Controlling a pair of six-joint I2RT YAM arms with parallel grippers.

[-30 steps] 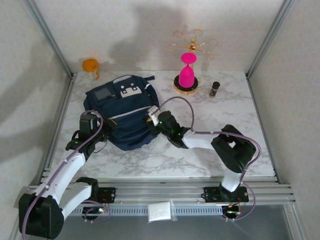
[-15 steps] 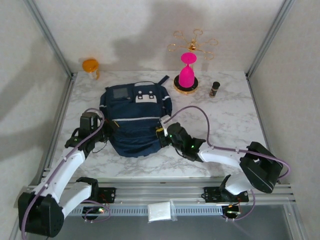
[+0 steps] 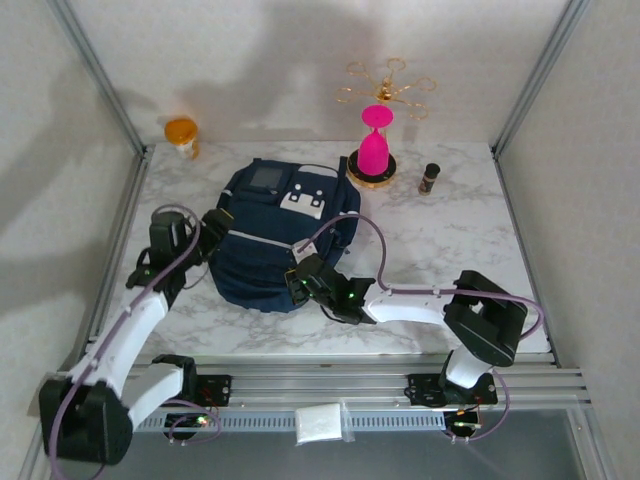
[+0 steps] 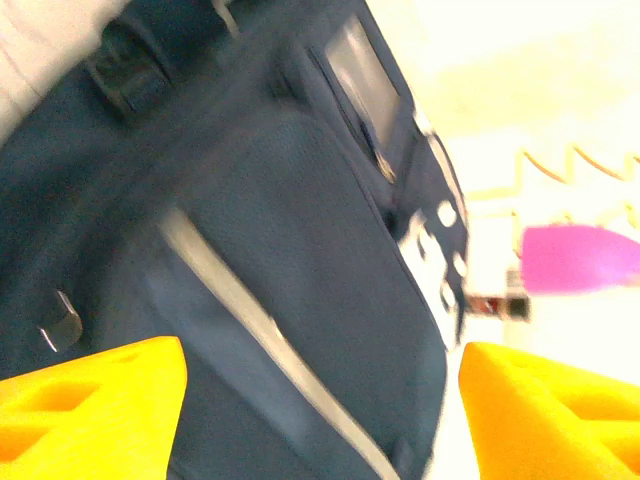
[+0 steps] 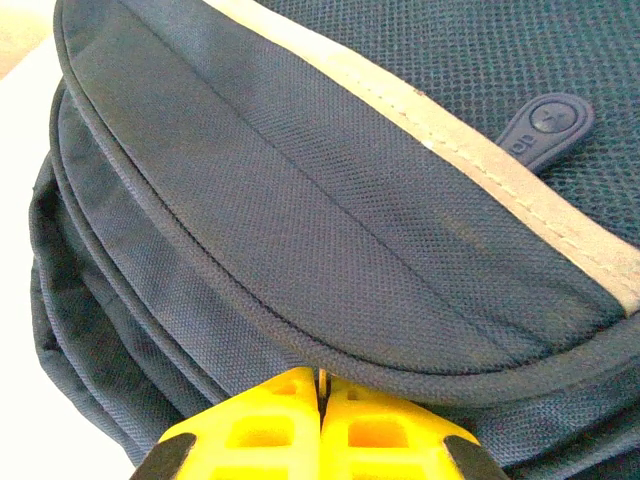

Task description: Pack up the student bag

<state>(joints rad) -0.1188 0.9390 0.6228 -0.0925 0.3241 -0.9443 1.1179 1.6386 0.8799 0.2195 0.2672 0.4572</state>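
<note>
Top external, pink goblet [image 3: 374,150] behind student bag [image 3: 262,262]

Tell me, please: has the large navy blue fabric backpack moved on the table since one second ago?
Yes. The large navy blue fabric backpack has shifted right, closer to the pink goblet on its gold stand, and turned clockwise.
</note>
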